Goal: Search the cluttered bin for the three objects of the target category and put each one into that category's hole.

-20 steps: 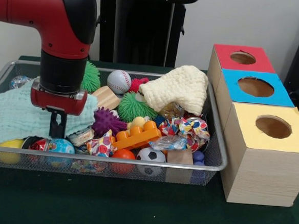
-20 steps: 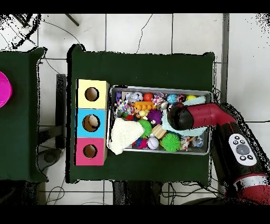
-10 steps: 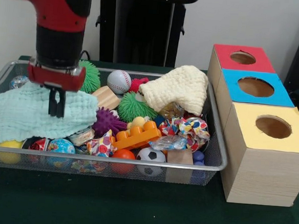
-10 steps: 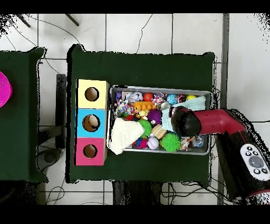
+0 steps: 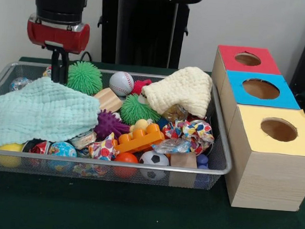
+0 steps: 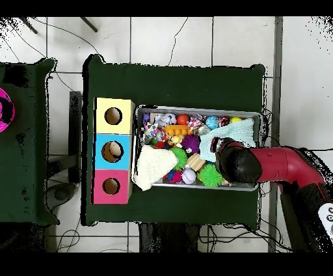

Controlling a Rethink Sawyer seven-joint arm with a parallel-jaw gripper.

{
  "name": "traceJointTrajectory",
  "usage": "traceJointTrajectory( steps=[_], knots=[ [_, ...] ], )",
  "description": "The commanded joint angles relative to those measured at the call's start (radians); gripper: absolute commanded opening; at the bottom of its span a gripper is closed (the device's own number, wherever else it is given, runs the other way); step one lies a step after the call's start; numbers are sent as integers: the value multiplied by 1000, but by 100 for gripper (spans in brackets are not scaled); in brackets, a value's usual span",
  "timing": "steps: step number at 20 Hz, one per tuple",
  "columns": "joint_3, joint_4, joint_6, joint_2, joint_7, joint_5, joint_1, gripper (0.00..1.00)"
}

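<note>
Front view: hand [image 5: 59, 71] hangs empty, fingers together, above mint cloth [image 5: 40, 112] in wire bin [image 5: 219, 166]; search step, next needs a target pick.

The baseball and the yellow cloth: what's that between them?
In the front view, a small red toy sits between the baseball and the yellow cloth.

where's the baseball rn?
Front view: the baseball sits at the bin's far side, left of centre, between the green spiky ball on its left and the cream knitted cloth on its right.
</note>
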Motion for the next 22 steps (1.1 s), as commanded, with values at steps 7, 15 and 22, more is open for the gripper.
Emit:
traceJointTrajectory(
  steps=[7, 15, 22],
  knots=[
    [104, 98, 73, -43, -211, 2, -8, 100],
    [134, 156, 302, -8, -363, 64, -93, 100],
    [142, 207, 201, 32, -282, -15, -125, 100]
  ],
)
